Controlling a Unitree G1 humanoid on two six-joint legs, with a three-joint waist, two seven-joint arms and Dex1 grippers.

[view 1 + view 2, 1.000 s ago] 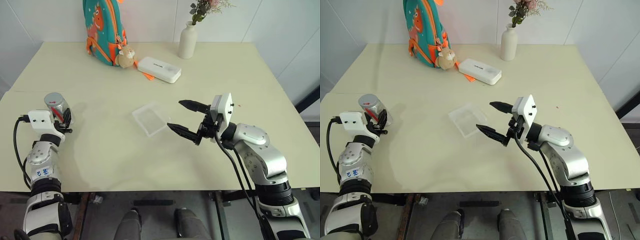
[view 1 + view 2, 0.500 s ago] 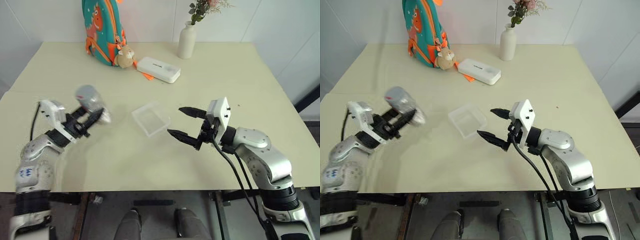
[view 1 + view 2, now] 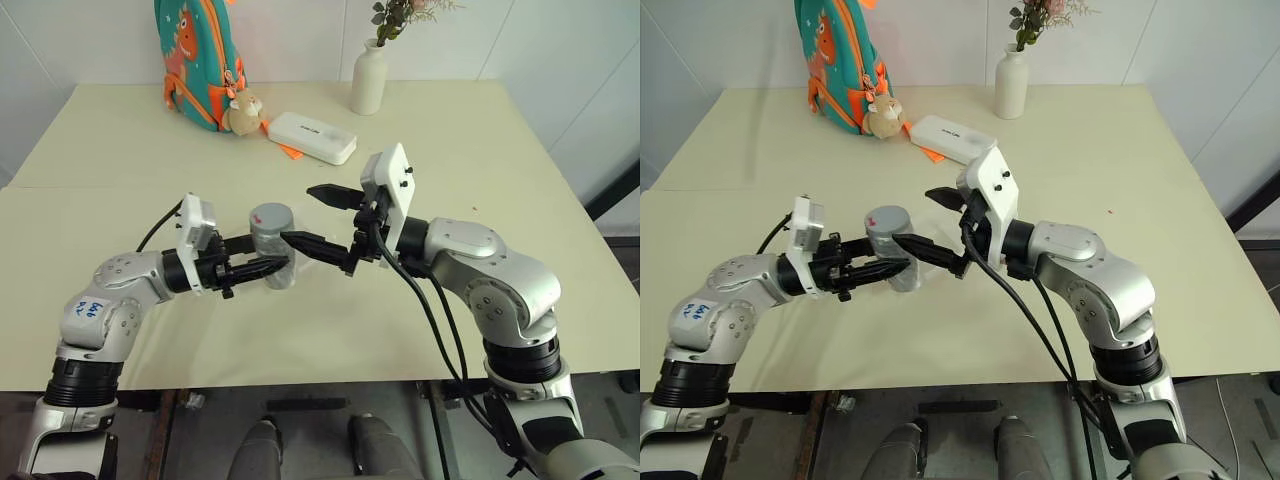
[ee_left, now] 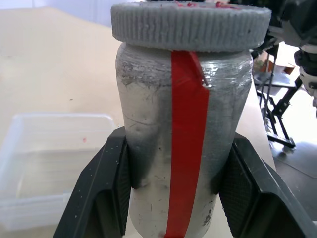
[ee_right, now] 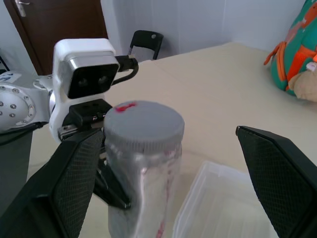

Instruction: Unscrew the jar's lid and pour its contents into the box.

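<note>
Head views: the left gripper (image 3: 262, 268) clamps the jar (image 3: 272, 246) upright above the table (image 3: 120, 180); the right gripper (image 3: 308, 215) spreads wide just short of the lid (image 3: 886, 217) — still screwed on.
Wrist views: the box (image 5: 233, 208) lies just beside; unscrewing and pouring remain.

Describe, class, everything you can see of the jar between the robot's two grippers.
The jar is a small cylinder with a silvery, scuffed wall and a red strip running down its side. A ribbed grey lid with a red mark is still on. It stands upright above the table, clamped at its body by the left gripper; the right gripper is open beside its top.
</note>
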